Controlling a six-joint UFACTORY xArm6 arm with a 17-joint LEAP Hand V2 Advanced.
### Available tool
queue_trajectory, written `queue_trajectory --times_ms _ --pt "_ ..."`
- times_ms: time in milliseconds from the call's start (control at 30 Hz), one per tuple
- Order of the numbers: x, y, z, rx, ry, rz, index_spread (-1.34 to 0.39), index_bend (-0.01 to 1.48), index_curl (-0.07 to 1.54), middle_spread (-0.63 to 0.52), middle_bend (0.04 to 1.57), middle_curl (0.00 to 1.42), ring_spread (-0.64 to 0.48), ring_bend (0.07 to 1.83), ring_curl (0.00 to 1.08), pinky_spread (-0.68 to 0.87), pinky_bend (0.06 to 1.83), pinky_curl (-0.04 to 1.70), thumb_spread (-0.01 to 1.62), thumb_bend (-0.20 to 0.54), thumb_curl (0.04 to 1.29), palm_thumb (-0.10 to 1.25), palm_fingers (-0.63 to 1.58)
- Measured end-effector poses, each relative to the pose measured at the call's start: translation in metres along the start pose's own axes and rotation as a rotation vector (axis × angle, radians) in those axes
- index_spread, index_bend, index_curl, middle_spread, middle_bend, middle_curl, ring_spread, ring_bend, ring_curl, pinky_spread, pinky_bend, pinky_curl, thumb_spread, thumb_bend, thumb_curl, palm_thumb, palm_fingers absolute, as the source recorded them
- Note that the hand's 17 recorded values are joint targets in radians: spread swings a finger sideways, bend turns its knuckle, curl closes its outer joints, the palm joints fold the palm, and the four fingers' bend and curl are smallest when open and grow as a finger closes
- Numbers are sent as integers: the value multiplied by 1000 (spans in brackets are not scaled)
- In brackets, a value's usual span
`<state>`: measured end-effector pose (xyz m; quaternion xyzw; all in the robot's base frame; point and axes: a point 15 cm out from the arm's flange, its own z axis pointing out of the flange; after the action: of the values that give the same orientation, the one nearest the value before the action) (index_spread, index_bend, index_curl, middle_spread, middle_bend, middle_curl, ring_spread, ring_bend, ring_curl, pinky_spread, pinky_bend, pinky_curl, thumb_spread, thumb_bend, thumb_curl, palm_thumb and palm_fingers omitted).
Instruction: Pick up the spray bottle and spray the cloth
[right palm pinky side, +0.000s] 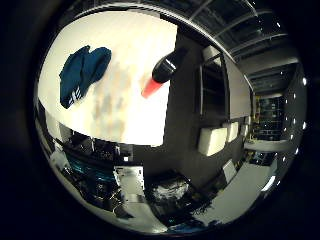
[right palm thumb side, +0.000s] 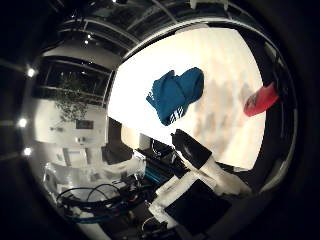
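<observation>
blue cloth (right palm thumb side: 176, 96) (crumpled) near spray bottle (right palm pinky side: 161, 76)

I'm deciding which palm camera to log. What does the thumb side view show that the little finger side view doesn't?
Only the thumb side view shows part of the hand, white and black, reaching in. Only the little finger side view shows the spray bottle's black top; the thumb side view shows just its red body. Both share the white table and the blue cloth lying on it, apart from the bottle.
</observation>
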<state>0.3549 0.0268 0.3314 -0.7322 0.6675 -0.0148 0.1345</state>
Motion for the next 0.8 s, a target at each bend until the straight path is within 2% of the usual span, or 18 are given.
queue_trajectory --times_ms 267,500,667,800 --pt "54 21 -2 10 -99 167 -208 156 274 170 199 336 238 348 256 424 358 317 1113 -21 344 613 150" --pt "90 28 -7 59 -135 255 -195 154 270 188 197 336 243 355 254 430 368 317 1113 -21 343 614 142" --pt "91 60 27 20 -234 329 -187 147 265 197 204 338 242 355 254 431 381 318 1112 -21 343 614 126" --pt "99 68 30 57 -271 350 -177 146 260 202 195 335 242 362 256 428 399 319 1106 -22 343 611 103"
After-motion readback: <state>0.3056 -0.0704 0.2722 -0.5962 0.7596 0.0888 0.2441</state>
